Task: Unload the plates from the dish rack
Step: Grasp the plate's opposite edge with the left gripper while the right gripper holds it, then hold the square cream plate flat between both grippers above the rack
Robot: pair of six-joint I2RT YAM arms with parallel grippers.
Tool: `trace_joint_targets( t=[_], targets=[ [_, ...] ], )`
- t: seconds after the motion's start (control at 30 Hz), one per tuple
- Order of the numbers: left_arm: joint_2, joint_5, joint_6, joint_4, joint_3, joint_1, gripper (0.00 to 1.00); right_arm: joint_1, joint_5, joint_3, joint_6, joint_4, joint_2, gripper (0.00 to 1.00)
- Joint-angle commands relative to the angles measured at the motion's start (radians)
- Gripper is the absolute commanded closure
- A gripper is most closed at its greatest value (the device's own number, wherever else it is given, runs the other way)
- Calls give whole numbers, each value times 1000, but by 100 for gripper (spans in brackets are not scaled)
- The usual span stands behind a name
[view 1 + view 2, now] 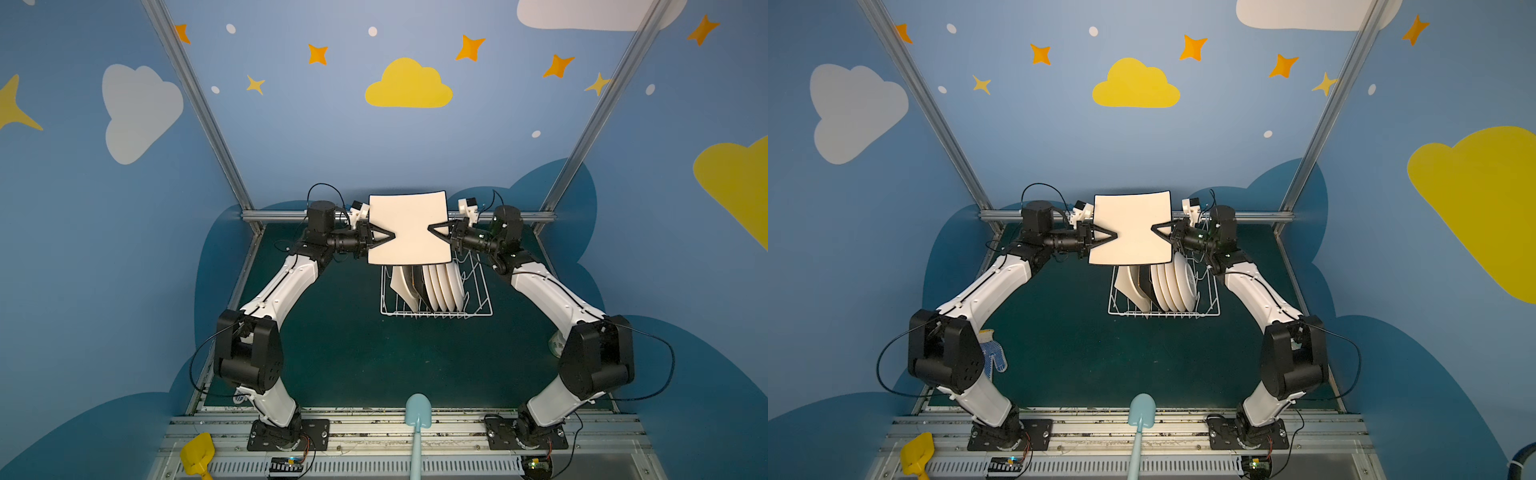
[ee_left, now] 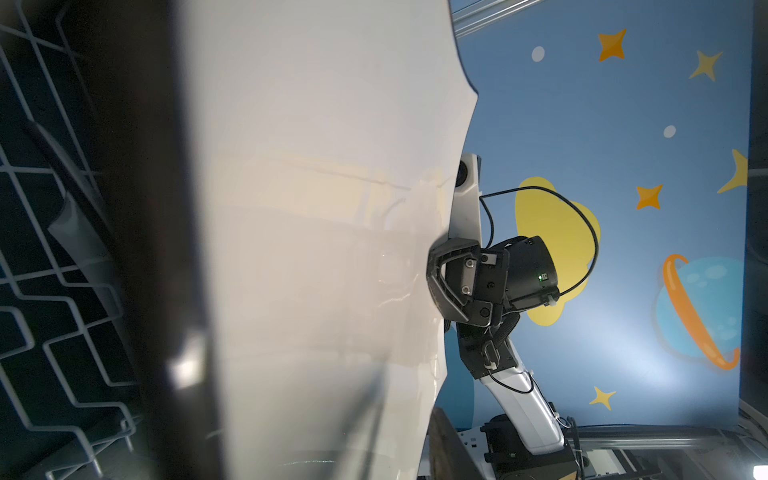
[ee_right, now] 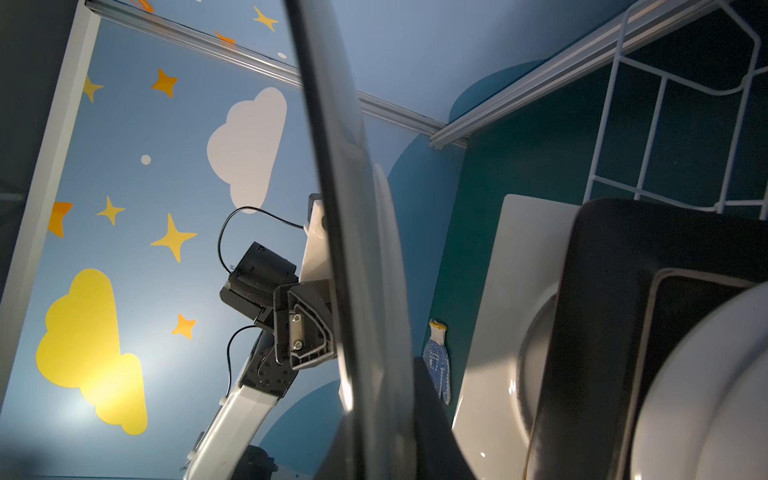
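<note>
Below the fingers, the dish rack point(image 1: 436, 314) holds 6 plates point(image 1: 441, 286) upright. Above it, 1 cream square plate point(image 1: 409, 216) hangs between the fingers. The right gripper point(image 1: 429, 228) is clamped on its edge. The left gripper point(image 1: 393, 235) straddles the opposite edge, and we cannot tell its grip. We judge this mid-unloading; next, secure both holds and carry it aside.

Two cream square plates point(image 1: 409, 208), one black square plate point(image 1: 417, 282), four round white plates point(image 1: 442, 286), one wire dish rack point(image 1: 473, 316), two toy shovels point(image 1: 417, 409), one glove point(image 1: 994, 353)
</note>
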Motion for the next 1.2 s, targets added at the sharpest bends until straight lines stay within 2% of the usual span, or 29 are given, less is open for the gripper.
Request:
trace_joint_targets(
  t=[0.0, 0.27, 0.53, 0.63, 0.73, 1.03, 1.1, 1.17],
  targets=[
    [-20, 39, 18, 37, 4, -15, 75, 13, -33, 56, 12, 134, -15, 100],
    [-27, 20, -18, 70, -7, -5, 97, 13, -20, 31, 11, 134, -25, 100],
    [-32, 10, -53, 115, -25, 2, 97, 14, -14, 25, 7, 132, -30, 99],
    [-38, 7, -51, 117, -26, 7, 97, 15, -6, 24, -5, 118, -36, 78],
    [-45, 7, -46, 116, -28, 13, 97, 18, 6, 24, -40, 88, -49, 64],
    [-58, 12, -44, 118, -23, 25, 97, 19, 33, 61, -152, -77, -78, 42],
    [-61, 19, -38, 108, -12, 29, 97, 19, 63, 75, -211, -166, -94, 20],
    [-64, 26, -23, 84, 4, 37, 97, 19, 82, 84, -265, -227, -112, 15]
  ],
)
